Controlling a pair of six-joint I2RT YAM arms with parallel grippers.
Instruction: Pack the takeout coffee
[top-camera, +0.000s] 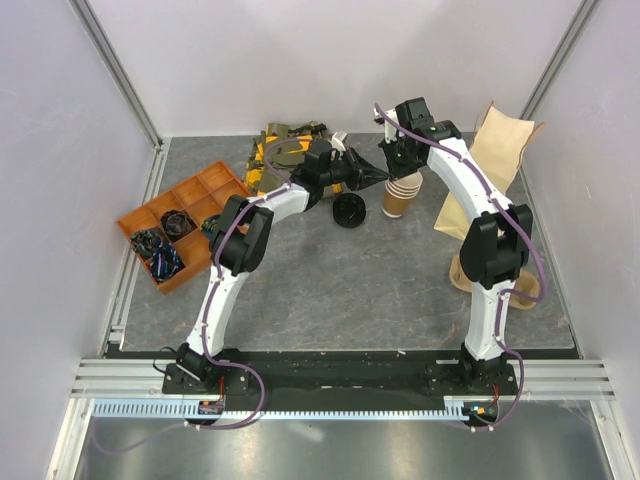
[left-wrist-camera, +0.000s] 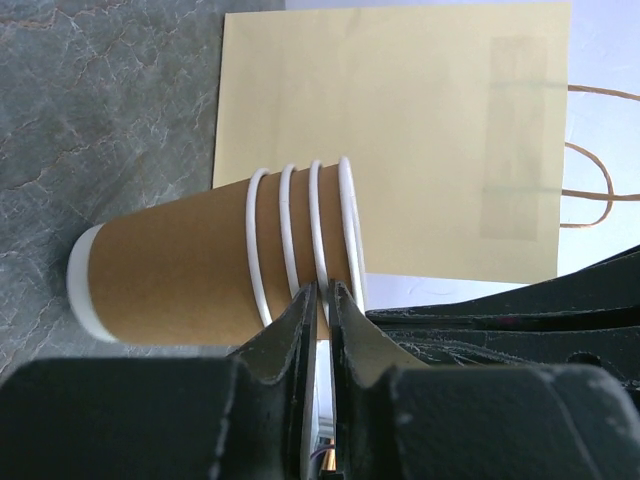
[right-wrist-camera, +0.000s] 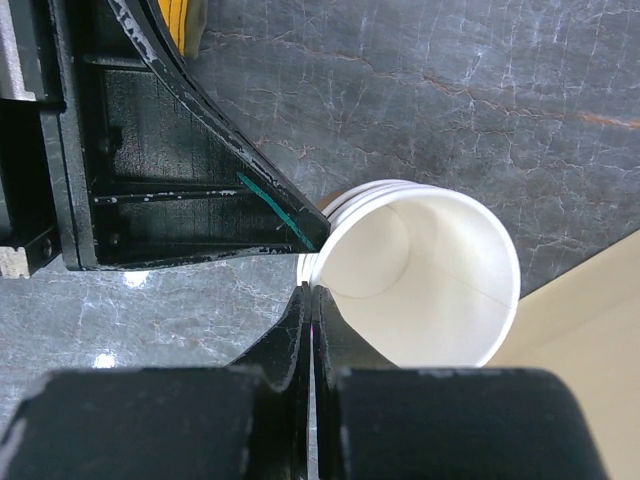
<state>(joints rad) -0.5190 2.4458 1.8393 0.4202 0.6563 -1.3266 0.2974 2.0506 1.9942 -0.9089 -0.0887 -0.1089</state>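
No lidded coffee shows in any view yet; we see only its parts. On the table (top-camera: 330, 290) lies a loose black lid (top-camera: 350, 211). Just right of it stands the stack of cups (top-camera: 402, 197), upright and lidless. Our left claw (left-wrist-camera: 322, 296) reaches it from the side, drawn narrow about one white rim partway down the stack. Our right claw (right-wrist-camera: 312, 296) hangs over the mouth, pinched flat at the top cup's rim. We judge the danger lies in the nesting: if the cups stick, a lift could carry two at once, or tip the whole stack toward the paper bag (top-camera: 495, 160) to the right. Hard pinches may also crease the thin rims, and the two claws sit close enough to knock together.
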